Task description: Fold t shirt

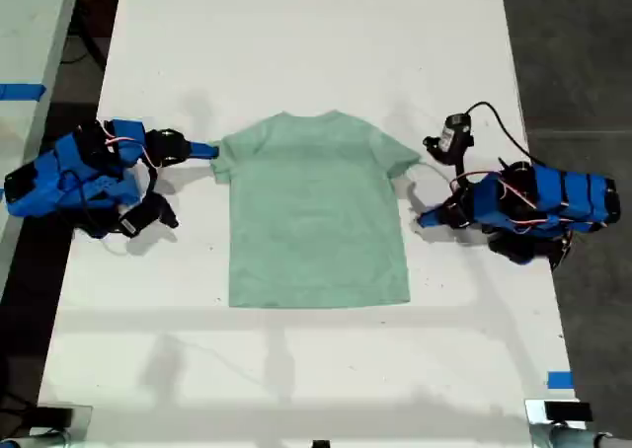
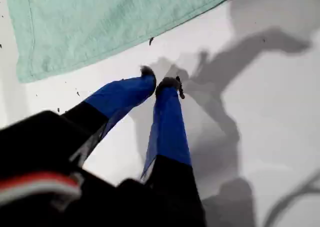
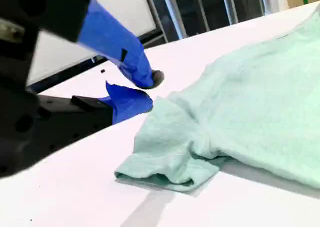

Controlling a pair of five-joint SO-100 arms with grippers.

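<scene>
The t shirt (image 1: 318,216) lies flat and face up in the middle of the bench (image 1: 296,34), collar toward the far edge, hem toward the near edge, nothing folded yet. My first gripper (image 2: 161,82) sits just off the shirt's edge on the exterior view's right, tips nearly together and holding nothing; in its own view the cloth edge lies just beyond the tips. My second gripper (image 3: 145,89) is at the opposite sleeve (image 3: 167,159) on the exterior view's left, slightly parted, with the lower tip beside the sleeve's shoulder edge and no cloth between the fingers that I can see. I judge the step in hand to be taking hold of both sides for the first fold. To do it well I would open each gripper wider, slide the lower finger flat along the bench under the hem of the sleeve, pinch both layers, and lift both sides evenly so the body does not drag or bunch.
</scene>
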